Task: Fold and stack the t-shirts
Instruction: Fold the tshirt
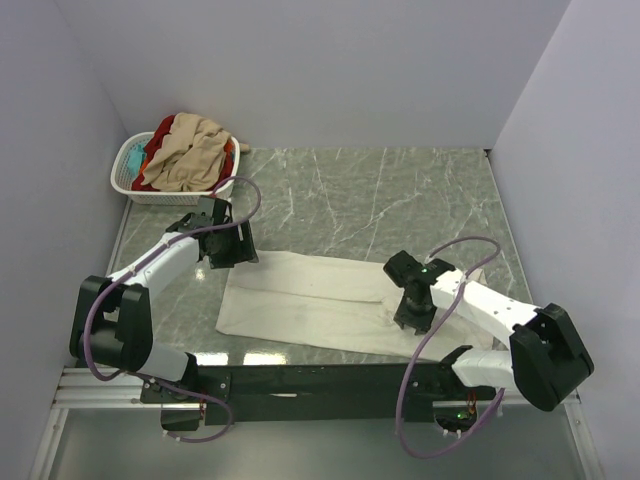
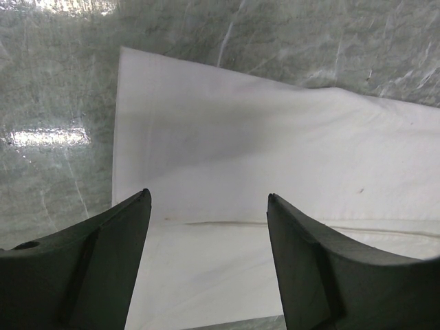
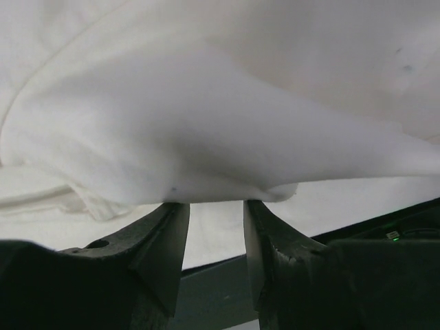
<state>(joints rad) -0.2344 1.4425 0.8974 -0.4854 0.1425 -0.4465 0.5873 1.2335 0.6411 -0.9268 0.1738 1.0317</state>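
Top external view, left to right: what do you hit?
white slotted plastic laundry basket → left gripper → right gripper. The flat cream-white t-shirt stretches from one gripper across to the other, so it has no clear slot in the order.

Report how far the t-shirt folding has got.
Done: the large cream-white cloth t-shirt lies as a long, seemingly folded strip. In hand: the right gripper, jaws parted, is at its bunched right end; the left gripper hovers open over the left end. Left: tan, red and teal shirts in the white slotted basket.
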